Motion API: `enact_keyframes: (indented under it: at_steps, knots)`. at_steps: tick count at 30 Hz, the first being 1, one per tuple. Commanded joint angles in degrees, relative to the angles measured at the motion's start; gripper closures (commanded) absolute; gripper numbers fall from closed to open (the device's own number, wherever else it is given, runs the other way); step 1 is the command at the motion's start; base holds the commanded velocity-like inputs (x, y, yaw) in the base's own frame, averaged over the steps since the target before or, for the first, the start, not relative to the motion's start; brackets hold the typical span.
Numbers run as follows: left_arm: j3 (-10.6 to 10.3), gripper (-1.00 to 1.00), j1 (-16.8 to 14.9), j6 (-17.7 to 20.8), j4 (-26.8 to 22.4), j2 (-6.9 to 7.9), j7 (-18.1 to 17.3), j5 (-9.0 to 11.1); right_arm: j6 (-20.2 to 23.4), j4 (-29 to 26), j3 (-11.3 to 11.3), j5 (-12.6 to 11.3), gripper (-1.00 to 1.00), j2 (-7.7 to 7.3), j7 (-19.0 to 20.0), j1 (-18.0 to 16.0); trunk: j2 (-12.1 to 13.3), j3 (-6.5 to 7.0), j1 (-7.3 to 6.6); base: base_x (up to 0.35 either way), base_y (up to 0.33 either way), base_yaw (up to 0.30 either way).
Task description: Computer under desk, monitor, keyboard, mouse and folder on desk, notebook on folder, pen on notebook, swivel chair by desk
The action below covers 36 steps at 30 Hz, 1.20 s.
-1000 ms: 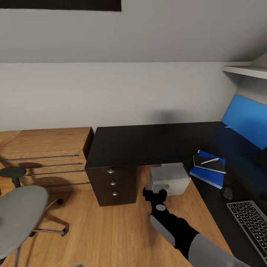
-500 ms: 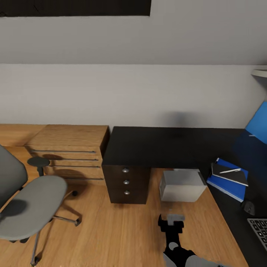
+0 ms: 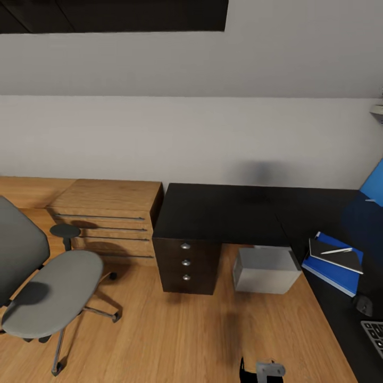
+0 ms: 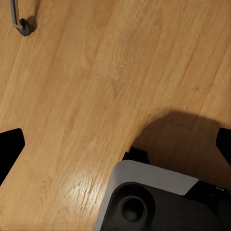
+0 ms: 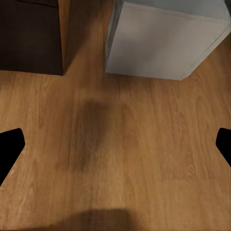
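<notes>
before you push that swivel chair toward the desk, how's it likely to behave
The swivel chair stands on a caster base on smooth plank floor, so it should roll easily, possibly veering. Its seat sits on one central post, so a push will probably spin it. The tall back suggests a high shove might tip it.

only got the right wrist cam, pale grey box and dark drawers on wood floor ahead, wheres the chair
Observer: The grey upholstered swivel chair stands at the far left of the head view, on the plank floor in front of the light wooden low cabinet, apart from the black L-shaped desk.
Operator: folder still on it
Observer: No. The flat bright blue folder lies on the desk's right wing.
Operator: anything on top of that
Observer: A thin dark grey notebook lies on the folder, with a slim pale pen on top of the notebook.
</notes>
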Motion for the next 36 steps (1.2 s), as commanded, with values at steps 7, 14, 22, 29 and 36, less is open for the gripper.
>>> enact_keyframes:
  at_steps: [7,14,22,29,36]
  knots:
    - [-1.03,-1.0,-0.04,-0.5,8.73,-2.57,-0.61,0.06,-5.82,0.13,0.59,-0.04,-1.0,0.1,-0.31,1.23,2.77,1.83,-1.53,0.0,0.0,0.0]
    - [-1.05,-1.0,-0.04,-0.56,10.15,-4.24,-1.06,-0.18,-7.55,0.21,0.7,0.27,-1.0,0.41,-0.31,1.83,5.58,3.73,-3.07,0.0,0.0,0.0]
    - [-1.12,-1.0,-0.04,-0.57,10.28,-4.24,-1.02,-0.12,-7.06,0.2,0.58,0.37,-1.0,0.01,1.05,1.89,8.79,5.41,-4.82,0.0,0.0,0.0]
    - [-1.11,-1.0,-0.04,-0.57,10.29,-4.23,-1.02,-0.09,-6.87,0.21,0.63,0.2,-1.0,1.24,4.9,1.89,11.59,6.67,-6.36,0.0,0.0,-0.01]
    - [-1.04,-1.0,-0.04,-0.57,10.31,-4.23,-1.02,-0.09,-7.36,0.21,0.61,0.0,-1.0,1.28,4.79,1.89,14.4,7.99,-7.9,0.0,0.0,0.1]
